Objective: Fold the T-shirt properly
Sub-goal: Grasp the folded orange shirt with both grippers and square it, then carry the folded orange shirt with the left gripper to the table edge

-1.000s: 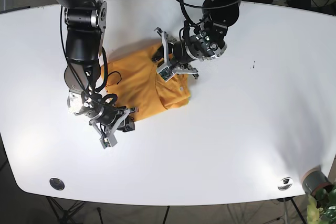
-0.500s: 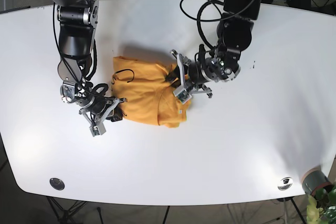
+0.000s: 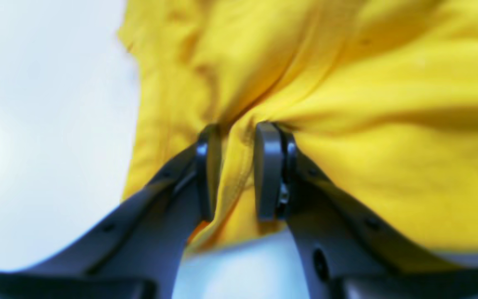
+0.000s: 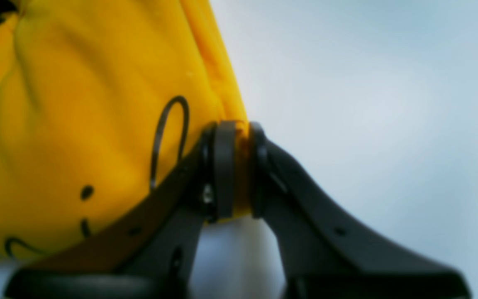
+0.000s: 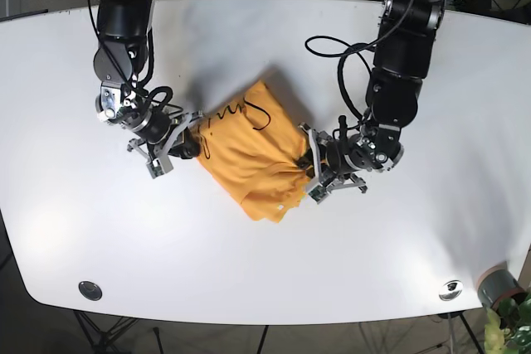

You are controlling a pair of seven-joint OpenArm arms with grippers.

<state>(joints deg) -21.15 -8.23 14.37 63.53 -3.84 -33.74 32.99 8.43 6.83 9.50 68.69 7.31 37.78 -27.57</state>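
The yellow T-shirt [image 5: 249, 151] with black line print hangs bunched between both grippers over the middle of the white table [image 5: 465, 163]. My left gripper [image 5: 309, 167] is at its lower right edge. In the left wrist view the left gripper [image 3: 235, 137] is shut on a pinched fold of the T-shirt [image 3: 388, 104]. My right gripper [image 5: 184, 140] is at the shirt's left edge. In the right wrist view the right gripper [image 4: 241, 128] is shut on a folded edge of the T-shirt [image 4: 77, 124]. The shirt casts a shadow up and to the left.
Two round fittings sit in the table near the front edge, a dark one [image 5: 90, 290] at the left and a metal one [image 5: 450, 289] at the right. A grey pot with a plant [image 5: 500, 288] stands off the front right corner.
The left gripper has moved down toward the front with its side of the shirt, and the right gripper has moved up and back. The shirt has turned between them and sits more bunched.
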